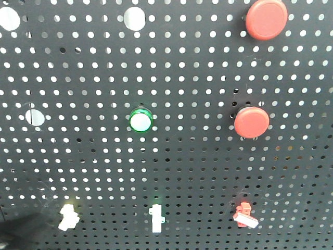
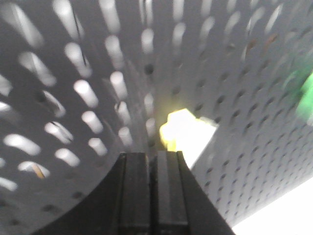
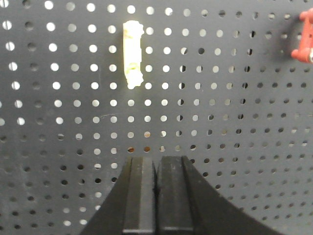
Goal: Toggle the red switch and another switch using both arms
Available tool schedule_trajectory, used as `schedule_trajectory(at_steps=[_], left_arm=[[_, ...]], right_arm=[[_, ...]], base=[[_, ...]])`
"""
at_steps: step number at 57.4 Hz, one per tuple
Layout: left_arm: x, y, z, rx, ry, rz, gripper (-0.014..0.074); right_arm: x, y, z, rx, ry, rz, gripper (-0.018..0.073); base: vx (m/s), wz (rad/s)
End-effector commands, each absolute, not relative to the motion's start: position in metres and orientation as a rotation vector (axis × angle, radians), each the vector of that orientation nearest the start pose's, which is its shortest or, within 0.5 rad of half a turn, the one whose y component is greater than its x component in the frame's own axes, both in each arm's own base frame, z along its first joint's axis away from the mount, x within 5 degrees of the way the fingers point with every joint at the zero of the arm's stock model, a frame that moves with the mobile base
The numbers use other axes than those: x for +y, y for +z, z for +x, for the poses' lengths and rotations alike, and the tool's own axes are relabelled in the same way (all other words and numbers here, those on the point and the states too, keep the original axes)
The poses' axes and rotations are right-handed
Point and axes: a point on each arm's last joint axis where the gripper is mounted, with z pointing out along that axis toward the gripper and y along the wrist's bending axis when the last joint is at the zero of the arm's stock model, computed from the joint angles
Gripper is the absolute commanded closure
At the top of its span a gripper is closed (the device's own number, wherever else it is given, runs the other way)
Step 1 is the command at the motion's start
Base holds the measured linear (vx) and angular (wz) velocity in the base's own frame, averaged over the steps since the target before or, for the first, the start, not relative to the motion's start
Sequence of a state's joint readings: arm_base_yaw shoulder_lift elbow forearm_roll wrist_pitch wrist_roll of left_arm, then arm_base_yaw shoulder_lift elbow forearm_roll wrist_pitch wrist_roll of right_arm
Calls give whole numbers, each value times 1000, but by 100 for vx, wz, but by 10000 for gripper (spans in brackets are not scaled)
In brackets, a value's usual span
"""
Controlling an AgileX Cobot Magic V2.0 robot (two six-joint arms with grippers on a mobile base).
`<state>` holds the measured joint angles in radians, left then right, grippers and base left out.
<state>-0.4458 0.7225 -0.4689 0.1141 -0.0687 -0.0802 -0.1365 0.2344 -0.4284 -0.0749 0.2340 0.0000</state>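
The red switch (image 1: 245, 215) is small, with a white lever tip, and sits low on the right of the black pegboard (image 1: 208, 172). In the right wrist view the red switch (image 3: 304, 36) is cut by the upper right edge. A white switch (image 1: 156, 217) sits at the bottom middle and a pale yellow-white switch (image 1: 68, 217) at the bottom left. My right gripper (image 3: 156, 159) is shut and empty, below and slightly right of the pale switch (image 3: 132, 54), apart from it. My left gripper (image 2: 152, 154) is shut, its tips just short of a bright yellow-white switch (image 2: 183, 134).
Two large round red push buttons (image 1: 266, 19) (image 1: 252, 122) are on the right of the board. A green-ringed white button (image 1: 141, 120) sits mid-board, and the bottom-middle switch shows as a green blur (image 2: 305, 93) in the left wrist view. A dark blurred shape (image 1: 18, 234) fills the bottom left corner.
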Motion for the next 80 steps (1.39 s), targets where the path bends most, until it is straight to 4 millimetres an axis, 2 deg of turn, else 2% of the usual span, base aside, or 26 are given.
schedule_trajectory(at_steps=[1,8,15,25,30,37,43,47,53,57,66,80], left_arm=[[-60,340,122,1449,-359,359,594],[-48,347,99,1418,-354,345,594],[-38,341,81,1489,-315,360,594],[-28,336,66,1532,-252,383,594],[-26,336,63,1521,-253,379,594],[-26,336,64,1523,-255,378,594],[-26,336,64,1525,-259,374,594],[-26,336,64,1532,-256,376,594],[-26,335,64,1543,-254,377,594],[-26,334,64,1548,-253,377,594],[-26,334,64,1551,-252,378,594],[-26,333,64,1560,-250,379,594]], right_arm=[[-9,340,58,1413,-226,21,566],[-10,340,61,1416,-228,17,566],[-10,342,70,1409,-197,35,566],[-12,348,91,1423,-172,38,566],[-6,352,105,1451,-116,-20,566],[18,354,126,1485,12,-196,566],[54,349,141,1489,132,-434,566],[79,349,147,1465,229,-533,566],[108,352,154,1427,325,-623,566],[120,351,160,1432,348,-651,566],[133,348,175,1471,365,-657,566],[131,344,173,1529,345,-689,566]], base=[[0,0],[0,0],[0,0],[0,0],[0,0],[0,0],[0,0],[0,0],[0,0],[0,0],[0,0],[0,0]])
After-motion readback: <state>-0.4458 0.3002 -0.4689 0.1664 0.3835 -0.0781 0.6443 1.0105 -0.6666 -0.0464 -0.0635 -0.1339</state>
